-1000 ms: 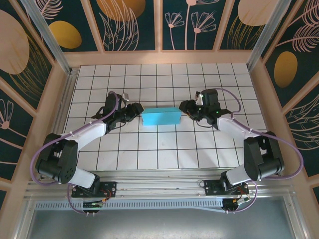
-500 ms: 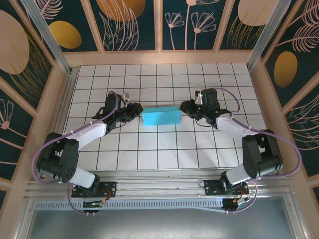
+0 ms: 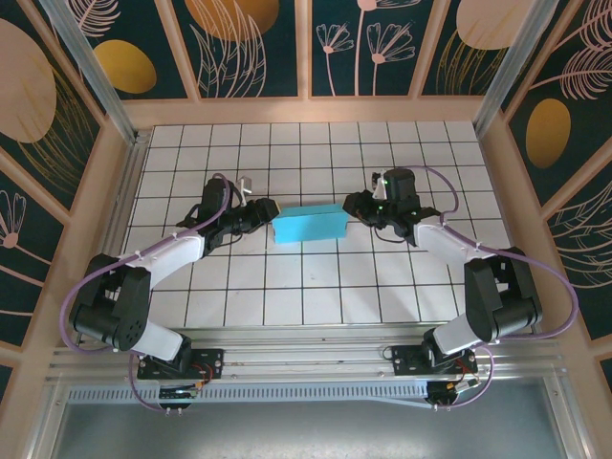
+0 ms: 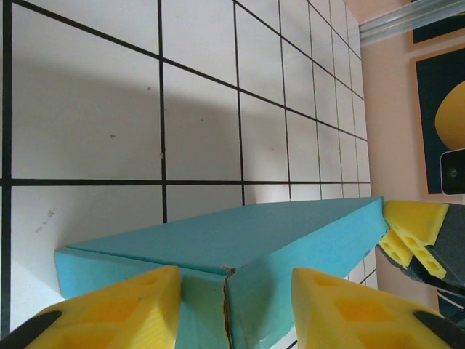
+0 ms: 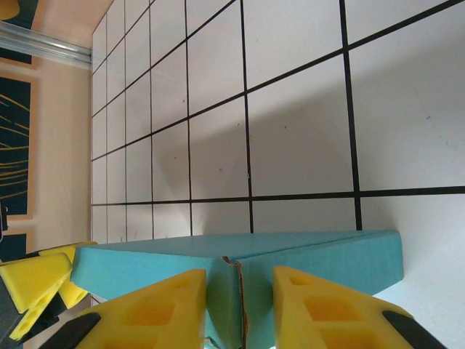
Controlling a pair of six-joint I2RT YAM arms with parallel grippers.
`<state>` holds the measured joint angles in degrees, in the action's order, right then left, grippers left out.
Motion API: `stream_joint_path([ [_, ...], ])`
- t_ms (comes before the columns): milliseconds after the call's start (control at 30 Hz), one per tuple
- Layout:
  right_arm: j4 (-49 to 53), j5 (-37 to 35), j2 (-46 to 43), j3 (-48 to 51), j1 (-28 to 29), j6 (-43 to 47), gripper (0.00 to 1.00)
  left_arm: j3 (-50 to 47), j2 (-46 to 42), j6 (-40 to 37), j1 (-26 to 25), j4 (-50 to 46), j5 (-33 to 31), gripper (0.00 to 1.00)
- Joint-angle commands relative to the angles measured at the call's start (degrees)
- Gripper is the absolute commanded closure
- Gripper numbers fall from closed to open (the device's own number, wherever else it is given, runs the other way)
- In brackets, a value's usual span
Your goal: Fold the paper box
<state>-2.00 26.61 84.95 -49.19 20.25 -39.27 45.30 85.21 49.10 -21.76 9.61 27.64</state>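
Observation:
The paper box (image 3: 308, 225) is a closed teal rectangle lying on the white tiled table (image 3: 316, 287) mid-way between the arms. My left gripper (image 3: 264, 212) is at its far-left corner. In the left wrist view the yellow fingers (image 4: 116, 309) stand apart either side of that corner's torn seam, and the box (image 4: 240, 233) runs away from the left gripper (image 4: 236, 309). My right gripper (image 3: 351, 206) is at the far-right corner. In the right wrist view the right gripper (image 5: 240, 309) is pinched close on the corner of the box (image 5: 320, 254).
Low peach walls (image 3: 306, 110) ring the tiled table on three sides. An aluminium rail (image 3: 306, 359) carries the arm bases along the near edge. Open tiles lie in front of and behind the box.
The box has stayed where it was. Both grippers have kept to its far corners, with only small shifts of the wrists.

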Motion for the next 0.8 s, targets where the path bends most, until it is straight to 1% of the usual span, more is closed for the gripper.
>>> stream_joint_path([
  [0, -0.33, -0.68, 0.36, 0.49, 1.10, 1.10, 0.74, -1.85, -1.27, 0.39, -0.52, 0.28, 1.71, 0.72],
  [33, -0.12, -0.76, 0.38, 0.66, 1.18, 1.29, 0.75, -2.17, -1.44, 0.37, -0.57, 0.24, 1.65, 0.75],
  [133, 0.25, -0.95, 0.03, 1.65, 1.26, 1.69, 0.76, -2.83, -1.93, 0.39, -0.57, 0.15, 2.08, 0.78],
  [333, -1.56, -1.38, 0.00, 3.18, 1.76, 1.01, 0.77, -3.74, -2.62, -0.04, -0.57, 2.96, 5.50, 0.78],
  [533, -2.12, -2.43, -0.62, 4.09, 2.97, 1.49, 0.77, -3.42, -2.66, -3.46, -0.57, 0.95, 5.75, 0.78],
  [767, -0.85, -5.59, -6.14, 9.01, 4.90, 2.47, 0.76, -7.35, -5.39, -2.93, -1.86, 2.00, 5.78, 0.78],
])
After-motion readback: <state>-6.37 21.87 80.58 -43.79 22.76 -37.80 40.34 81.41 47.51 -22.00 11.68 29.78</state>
